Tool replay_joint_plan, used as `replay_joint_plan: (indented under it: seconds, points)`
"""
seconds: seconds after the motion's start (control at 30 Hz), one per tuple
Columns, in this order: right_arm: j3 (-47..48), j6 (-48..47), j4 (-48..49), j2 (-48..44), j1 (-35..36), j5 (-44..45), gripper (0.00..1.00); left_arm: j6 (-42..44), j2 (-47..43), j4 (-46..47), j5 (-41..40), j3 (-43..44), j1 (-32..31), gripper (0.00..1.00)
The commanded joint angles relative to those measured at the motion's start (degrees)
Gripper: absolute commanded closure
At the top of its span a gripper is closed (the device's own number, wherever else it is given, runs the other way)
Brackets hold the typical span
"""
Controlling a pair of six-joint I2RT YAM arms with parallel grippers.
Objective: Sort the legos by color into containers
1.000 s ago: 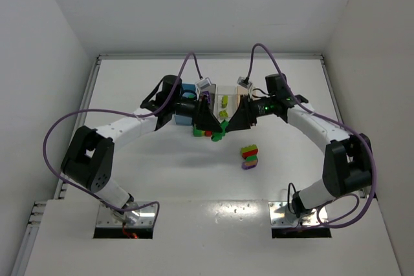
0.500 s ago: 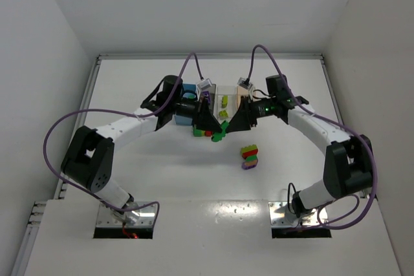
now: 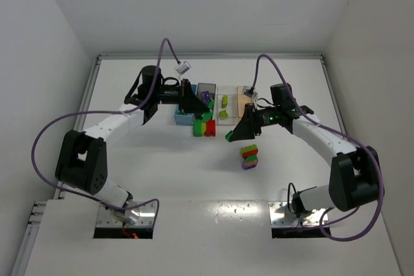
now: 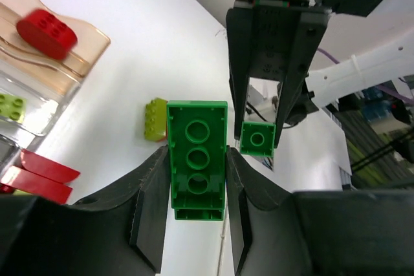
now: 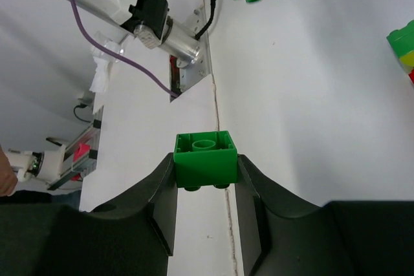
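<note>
Nearest on the white table (image 3: 162, 172), right of centre, a small stack (image 3: 249, 156) of bricks stands alone: yellow-green on top, red and green in the middle, purple at the bottom.

Just beyond it and slightly left, the right gripper (image 5: 206, 167) has its fingers closed onto the two sides of a small green brick (image 5: 206, 153), which hangs clear of the table.

Left of that, a loose green brick (image 3: 197, 127) and red pieces (image 3: 210, 127) lie side by side on the table, just in front of the bins.

Above these pieces, the left gripper (image 4: 197, 163) is clamped on a long green brick (image 4: 196, 127), fingers pressed against its long sides. Its wrist view faces the right gripper, and the two held bricks are apart.

Farthest back, the four bins sit in a row. At the left is the blue bin (image 3: 182, 118), largely hidden by the left gripper, so I cannot tell what it holds. Next is the grey bin (image 3: 208, 87), with a purple brick (image 3: 206, 97) inside. The clear bin (image 3: 226, 88) holds yellow-green bricks (image 3: 224, 101). At the right end, the tan bin (image 4: 90, 50) has a rounded red brick (image 4: 44, 32) in it.
</note>
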Motion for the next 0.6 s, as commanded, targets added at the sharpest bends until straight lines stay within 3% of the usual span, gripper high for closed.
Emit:
replay_joint_plan:
  seconds: [0.0,0.13,0.33,0.57]
  points:
    - [-0.1,-1.7,1.6,-1.6,-0.4,-1.5,0.98,-1.4,-3.3,4.4,-0.2,0.6,0.6,0.92]
    - [1.1,-3.2,0.3,-1.6,-0.4,1.2,0.98,-0.3,-4.6,3.4,-0.8,-1.5,1.8,0.93]
    - [4.6,-0.6,3.3,0.5,0.4,15.3,0.98,0.3,-10.4,3.4,-5.6,-4.8,6.5,0.93]
    - [24.2,7.9,10.7,15.2,5.1,25.6,0.98,4.9,-17.7,-3.7,-12.1,-6.5,17.4,0.93]
